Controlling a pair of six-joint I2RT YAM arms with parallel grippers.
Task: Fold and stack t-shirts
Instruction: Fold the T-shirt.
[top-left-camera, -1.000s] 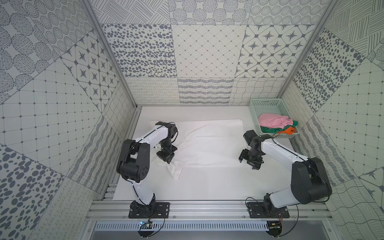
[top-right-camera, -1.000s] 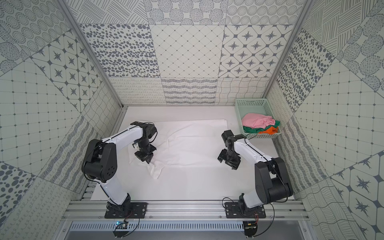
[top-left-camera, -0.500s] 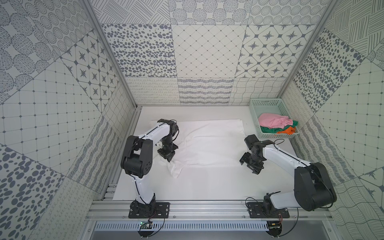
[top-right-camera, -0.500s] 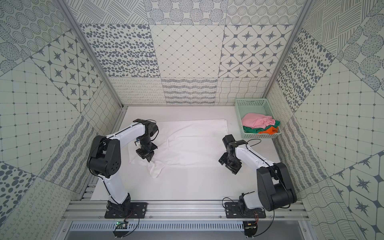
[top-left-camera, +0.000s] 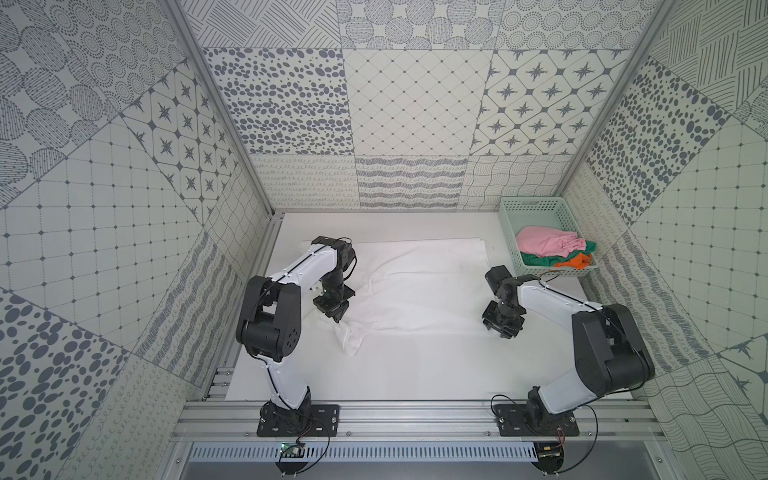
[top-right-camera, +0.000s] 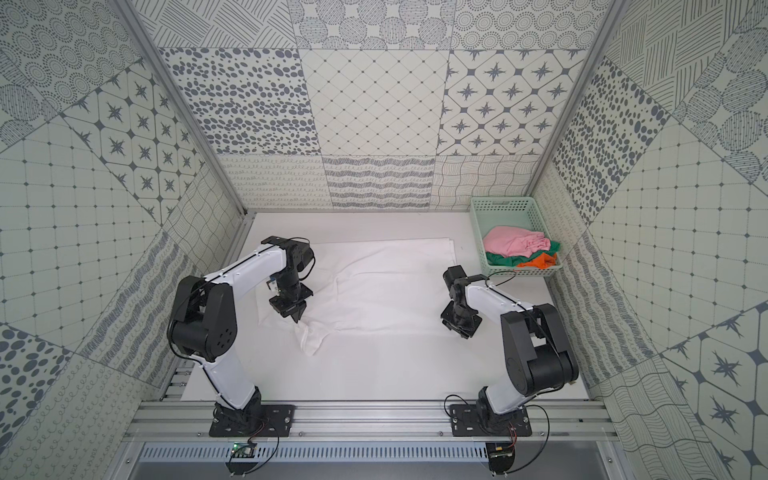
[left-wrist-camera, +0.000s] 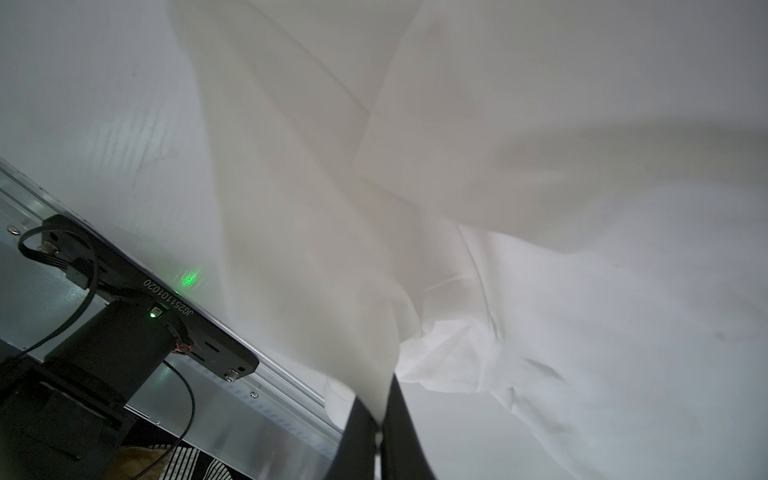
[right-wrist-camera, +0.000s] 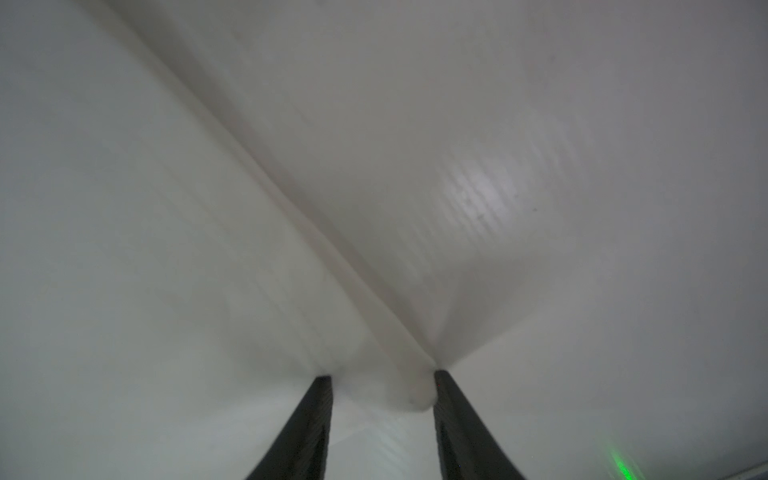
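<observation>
White cotton lies spread across the middle of the desk (top-left-camera: 415, 374): the white t-shirt (top-left-camera: 419, 286) is mostly flat, with one end rumpled toward the front. The left pincer (top-left-camera: 336, 316) is pressed together at that rumpled end, pinching a thin fold of the cloth, which rises off the desk to it in the left wrist view. The right pincer (top-left-camera: 504, 332) stands at the shirt's opposite near corner. Its fingers (right-wrist-camera: 307, 424) are partly spread with a ridge of hem between them, not clamped. The pink t-shirt (top-left-camera: 544, 243), green t-shirt (top-left-camera: 536, 259) and orange t-shirt (top-left-camera: 575, 262) lie heaped in the basket (top-left-camera: 528, 203) at the far corner. The cloth looks light, thin and limp. It will likely sag and crease wherever it is unsupported, so it is best gripped at corners or seams, with both ends raised together and kept taut.
</observation>
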